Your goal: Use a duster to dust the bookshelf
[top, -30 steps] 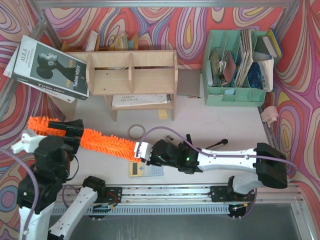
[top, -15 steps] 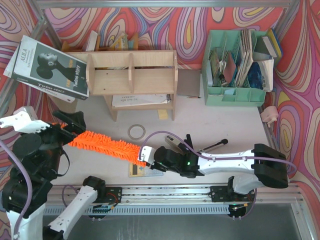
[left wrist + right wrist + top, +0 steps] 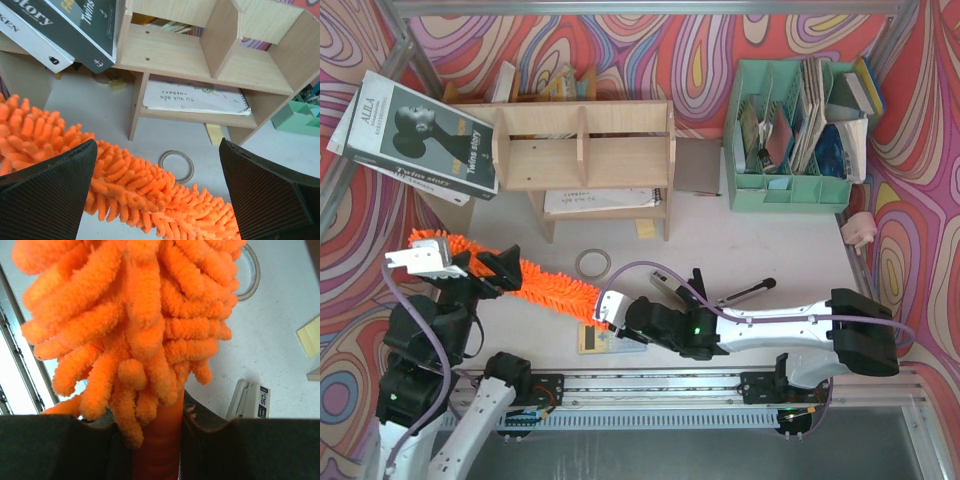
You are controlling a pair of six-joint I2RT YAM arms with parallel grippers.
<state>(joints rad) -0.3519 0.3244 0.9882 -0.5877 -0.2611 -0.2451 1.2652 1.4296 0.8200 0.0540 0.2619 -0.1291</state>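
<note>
The duster (image 3: 555,288) is a long orange fluffy head lying slantwise over the table in front of the bookshelf (image 3: 585,150). My right gripper (image 3: 610,310) is shut on its thin orange handle (image 3: 160,445), with the noodles (image 3: 135,315) bunched just beyond the jaws. My left gripper (image 3: 465,265) stands wide open astride the far end of the head; in the left wrist view the duster (image 3: 150,200) runs between the two black fingers (image 3: 45,195). The plywood bookshelf (image 3: 200,60) stands behind, apart from the duster.
A large dark book (image 3: 415,135) leans on the shelf's left end. A notebook (image 3: 600,200) lies on the lower board. A tape ring (image 3: 592,263), a calculator (image 3: 610,340) and a black pen (image 3: 750,290) lie nearby. A mint-green file organiser (image 3: 795,135) stands back right.
My left arm stayed over the duster's head and turned its wrist, jaws open throughout. The right gripper kept its hold and drew slightly toward the near edge.
</note>
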